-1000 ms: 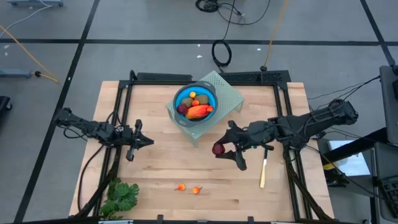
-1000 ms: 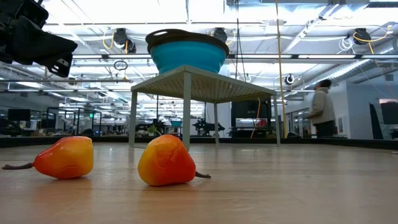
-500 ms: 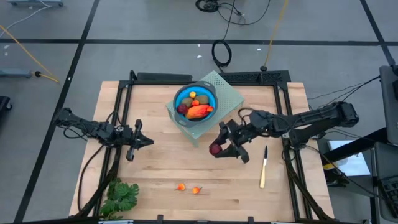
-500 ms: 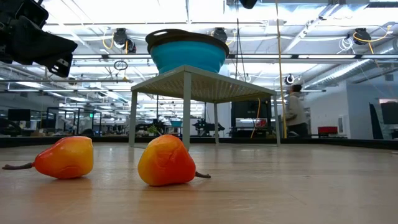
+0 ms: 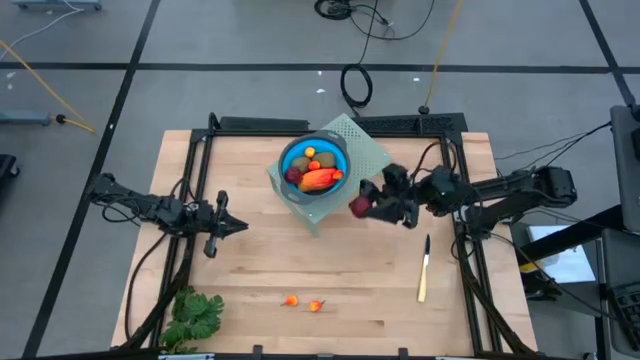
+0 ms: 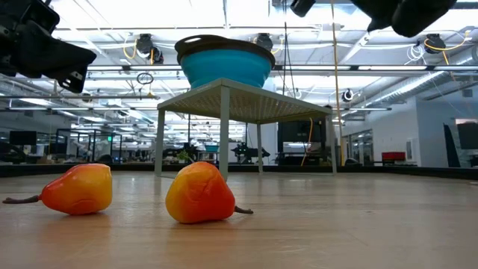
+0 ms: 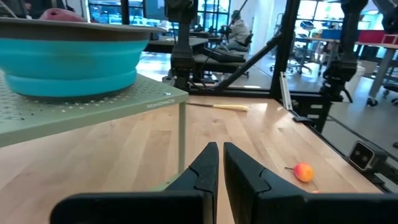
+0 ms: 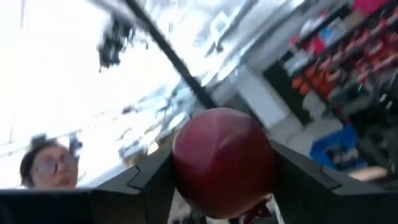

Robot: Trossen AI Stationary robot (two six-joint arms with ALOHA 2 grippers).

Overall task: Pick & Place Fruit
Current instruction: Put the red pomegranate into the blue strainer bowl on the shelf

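Your right gripper (image 5: 366, 207), just beside the blue bowl (image 5: 314, 160), is clamped across the dark red ball (image 5: 358, 207); it looks light, rigid and smooth, so grip across its widest part.

Bench middle: bare wood between the left claw (image 5: 222, 228) and the knife (image 5: 423, 270), free to pass.
Back middle: green stand (image 5: 366, 148) with blue bowl (image 5: 339, 150) blocks the way.
Front: two small fruits (image 5: 303, 302) and leafy bunch (image 5: 195, 315) lie low.

high: straight down, far | low: table-level, close | both share blue bowl (image 5: 314, 160) on stand (image 6: 246, 104)
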